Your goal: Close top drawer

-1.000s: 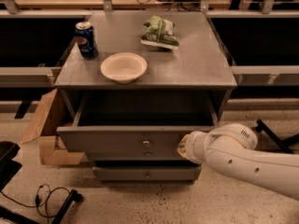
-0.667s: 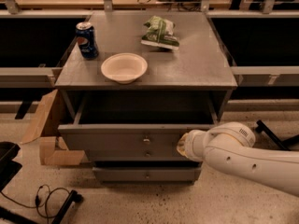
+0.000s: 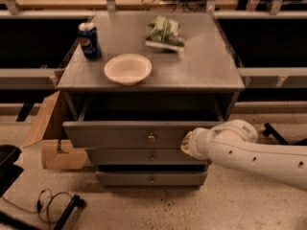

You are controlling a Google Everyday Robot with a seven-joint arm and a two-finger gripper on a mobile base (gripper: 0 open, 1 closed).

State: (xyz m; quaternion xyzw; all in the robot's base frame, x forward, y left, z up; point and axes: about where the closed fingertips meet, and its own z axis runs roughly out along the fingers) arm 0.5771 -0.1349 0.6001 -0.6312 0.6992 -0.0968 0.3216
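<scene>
The top drawer is the uppermost of three grey drawers in a grey cabinet. It stands partly pulled out, with a small brass knob at the centre of its flat front. My gripper is at the end of a white arm coming in from the right. It sits against the right end of the drawer's front panel, to the right of the knob. Its fingers show at the end of the white wrist.
On the cabinet top stand a blue soda can, a white bowl and a green snack bag. A cardboard box is left of the cabinet. A black cable lies on the floor.
The top drawer has slid a little further into the cabinet, and the white arm has followed it inward, staying against the front panel.
</scene>
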